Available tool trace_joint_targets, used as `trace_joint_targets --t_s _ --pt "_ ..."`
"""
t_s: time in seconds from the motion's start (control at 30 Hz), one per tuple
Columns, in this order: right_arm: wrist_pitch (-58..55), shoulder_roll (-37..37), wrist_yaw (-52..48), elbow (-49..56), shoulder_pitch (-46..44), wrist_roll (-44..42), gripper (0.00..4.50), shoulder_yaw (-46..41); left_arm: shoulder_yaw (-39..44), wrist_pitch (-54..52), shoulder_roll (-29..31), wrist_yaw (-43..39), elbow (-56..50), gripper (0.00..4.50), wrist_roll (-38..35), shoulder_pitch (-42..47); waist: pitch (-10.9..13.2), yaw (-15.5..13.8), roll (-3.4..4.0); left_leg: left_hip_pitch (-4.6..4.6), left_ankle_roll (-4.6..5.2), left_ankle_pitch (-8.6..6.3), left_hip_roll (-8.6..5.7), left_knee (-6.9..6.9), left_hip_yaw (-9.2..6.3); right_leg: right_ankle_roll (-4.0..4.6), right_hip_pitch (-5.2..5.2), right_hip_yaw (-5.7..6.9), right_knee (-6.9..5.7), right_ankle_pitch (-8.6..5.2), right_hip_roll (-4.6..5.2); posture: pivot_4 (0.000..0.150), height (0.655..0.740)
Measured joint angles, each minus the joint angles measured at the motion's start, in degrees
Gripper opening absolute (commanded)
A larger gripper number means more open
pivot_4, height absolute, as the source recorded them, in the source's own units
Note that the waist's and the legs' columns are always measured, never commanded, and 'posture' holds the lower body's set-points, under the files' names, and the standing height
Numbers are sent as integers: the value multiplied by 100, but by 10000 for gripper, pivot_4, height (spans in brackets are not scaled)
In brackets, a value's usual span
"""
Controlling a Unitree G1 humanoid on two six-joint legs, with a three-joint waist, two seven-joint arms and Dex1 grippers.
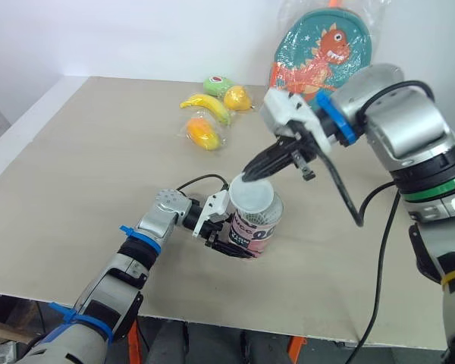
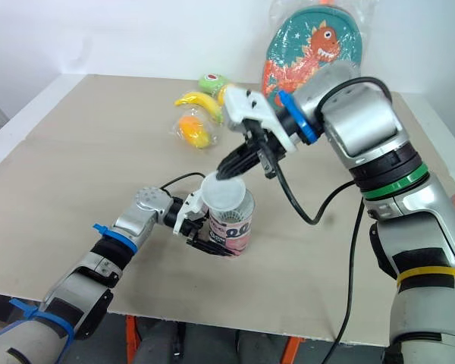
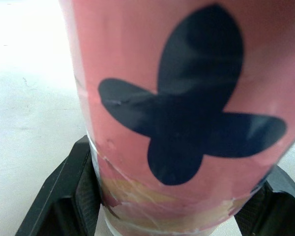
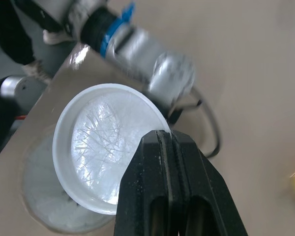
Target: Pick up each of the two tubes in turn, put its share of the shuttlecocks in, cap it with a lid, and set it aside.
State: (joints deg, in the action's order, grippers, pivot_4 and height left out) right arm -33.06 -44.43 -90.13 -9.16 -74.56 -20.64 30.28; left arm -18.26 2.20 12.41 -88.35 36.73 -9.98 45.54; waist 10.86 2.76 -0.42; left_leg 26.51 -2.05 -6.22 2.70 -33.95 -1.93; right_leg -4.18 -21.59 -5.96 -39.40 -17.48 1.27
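A pink tube (image 1: pixel 255 232) with black print stands on the table, and my left gripper (image 1: pixel 229 240) is shut on its lower part. In the left wrist view the tube (image 3: pixel 177 98) sits between both fingers (image 3: pixel 64 196). My right gripper (image 1: pixel 252 174) is shut on the rim of a translucent white lid (image 1: pixel 254 196). It holds the lid just over the tube's mouth. In the right wrist view the lid (image 4: pixel 103 142) hangs slightly off-centre above the open tube top (image 4: pixel 42 196), where white feathers show inside.
Toy fruits in plastic wrap lie at the back: a banana (image 1: pixel 208 106), an orange piece (image 1: pixel 203 133), a yellow one (image 1: pixel 237 97) and a green one (image 1: pixel 216 83). A bagged dinosaur paddle (image 1: pixel 322 49) leans behind them. The table's front edge (image 1: pixel 288 322) runs near the tube.
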Motion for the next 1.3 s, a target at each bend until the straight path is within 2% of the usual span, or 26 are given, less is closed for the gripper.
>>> trace_joint_targets --t_s 0.23,0.8,1.13,1.23,1.27,1.3 --pt "370 -588 2 433 -161 -456 323 617 -11 -16 2 -10 -2 29632 -1 -5 -2 -2 0 -4 -1 -4 -1 2 -2 -1 6 0 1 -4 0 1500 7400" --pt "894 -729 10 492 -344 -498 323 903 -4 -2 -2 -2 -12 29632 -7 -23 -2 -2 0 -3 -1 -4 0 0 -2 0 6 1 1 -5 0 1500 7400" --pt "1990 -629 10 934 -61 481 323 525 13 -101 11 33 -10 29632 -14 -25 -3 -2 -2 -8 -1 -3 1 -5 -3 -5 11 5 1 -4 0 1500 7400" --pt "1970 -533 4 1054 89 639 9708 360 29 -127 25 34 -5 29632 -20 -26 -4 -2 -3 -10 -1 -3 5 -6 -3 -4 13 9 1 -2 -1 1500 7400" --pt "1932 -498 3 1092 169 648 14760 309 36 -136 31 32 -4 29632 -23 -27 -4 -1 -3 -10 -1 -3 5 -6 -3 -4 13 9 1 -2 -1 1500 7400" --pt "1879 -472 3 1115 211 644 16874 267 39 -138 34 31 -4 29632 -25 -28 -5 1 -2 -10 -1 -3 5 -6 -3 -2 13 9 1 0 -1 1500 7400"
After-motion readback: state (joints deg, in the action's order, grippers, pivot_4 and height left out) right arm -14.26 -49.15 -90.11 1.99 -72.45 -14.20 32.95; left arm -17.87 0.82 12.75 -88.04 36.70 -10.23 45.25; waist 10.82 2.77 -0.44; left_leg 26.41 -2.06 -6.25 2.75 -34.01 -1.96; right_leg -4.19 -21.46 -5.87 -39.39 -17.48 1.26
